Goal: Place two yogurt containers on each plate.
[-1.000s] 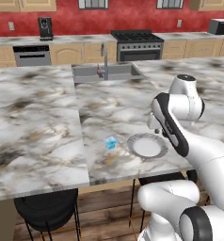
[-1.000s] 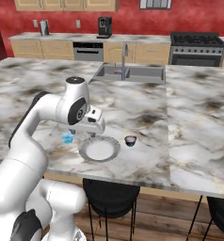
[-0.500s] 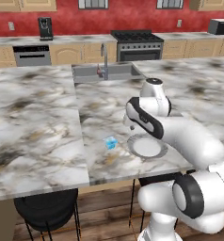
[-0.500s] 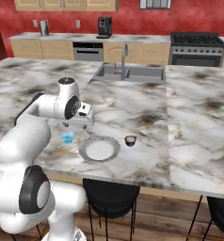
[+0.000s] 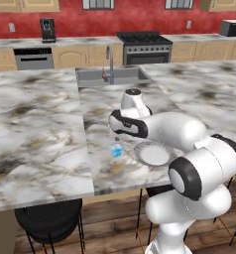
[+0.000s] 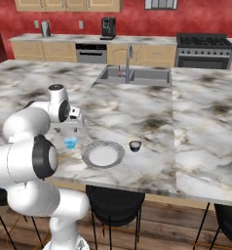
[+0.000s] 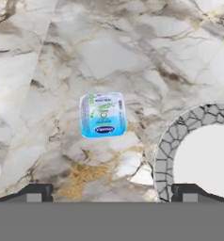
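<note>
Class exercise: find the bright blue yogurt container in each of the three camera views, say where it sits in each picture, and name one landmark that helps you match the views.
Left base view: yogurt container sits centre-left on the counter, left of the plate.
Right base view: it sits left of centre, again left of the plate.
Hand view: it lies just left of centre, lid up.
Shared landmark: the plate's grey mosaic rim, apart from the cup.

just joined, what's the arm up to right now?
The gripper hangs over a blue yogurt container on the marble island counter, jaws open and holding nothing. The container sits beside a plate, apart from it; that plate has nothing on it. A small dark cup stands on the plate's other side.
</note>
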{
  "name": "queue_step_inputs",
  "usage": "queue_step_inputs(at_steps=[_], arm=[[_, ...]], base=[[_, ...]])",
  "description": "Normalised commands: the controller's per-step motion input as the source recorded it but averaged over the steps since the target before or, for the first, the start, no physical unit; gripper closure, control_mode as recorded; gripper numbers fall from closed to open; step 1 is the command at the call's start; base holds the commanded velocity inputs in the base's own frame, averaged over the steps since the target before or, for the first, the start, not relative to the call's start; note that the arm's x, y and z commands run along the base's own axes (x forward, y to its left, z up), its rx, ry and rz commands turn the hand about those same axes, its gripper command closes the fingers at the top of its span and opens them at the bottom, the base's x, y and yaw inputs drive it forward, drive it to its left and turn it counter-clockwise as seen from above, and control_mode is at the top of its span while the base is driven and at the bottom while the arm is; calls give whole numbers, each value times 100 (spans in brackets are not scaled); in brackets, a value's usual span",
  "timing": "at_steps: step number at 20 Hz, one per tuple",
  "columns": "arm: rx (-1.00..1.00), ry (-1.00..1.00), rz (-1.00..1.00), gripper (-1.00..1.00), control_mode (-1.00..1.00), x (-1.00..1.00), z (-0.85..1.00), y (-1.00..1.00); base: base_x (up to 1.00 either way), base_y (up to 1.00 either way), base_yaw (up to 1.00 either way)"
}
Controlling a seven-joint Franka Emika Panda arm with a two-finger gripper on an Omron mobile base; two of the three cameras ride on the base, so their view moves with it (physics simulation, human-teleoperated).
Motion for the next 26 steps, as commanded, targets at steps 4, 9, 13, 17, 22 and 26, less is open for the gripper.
queue_step_inputs(at_steps=[4, 9, 13, 17, 22, 26], arm=[[0, 0, 6, -100, -100, 16, -46, 17], [0, 0, 2, -100, -100, 25, -44, 27], [0, 0, 0, -100, -100, 18, -37, 38], [0, 0, 0, -100, -100, 9, -4, 0], [1, 0, 0, -100, -100, 18, -2, -23], [1, 0, 0, -100, -100, 17, -9, -18]], base=[[0, 0, 0], [0, 0, 0], [0, 0, 0], [0, 0, 0], [0, 0, 0], [0, 0, 0]])
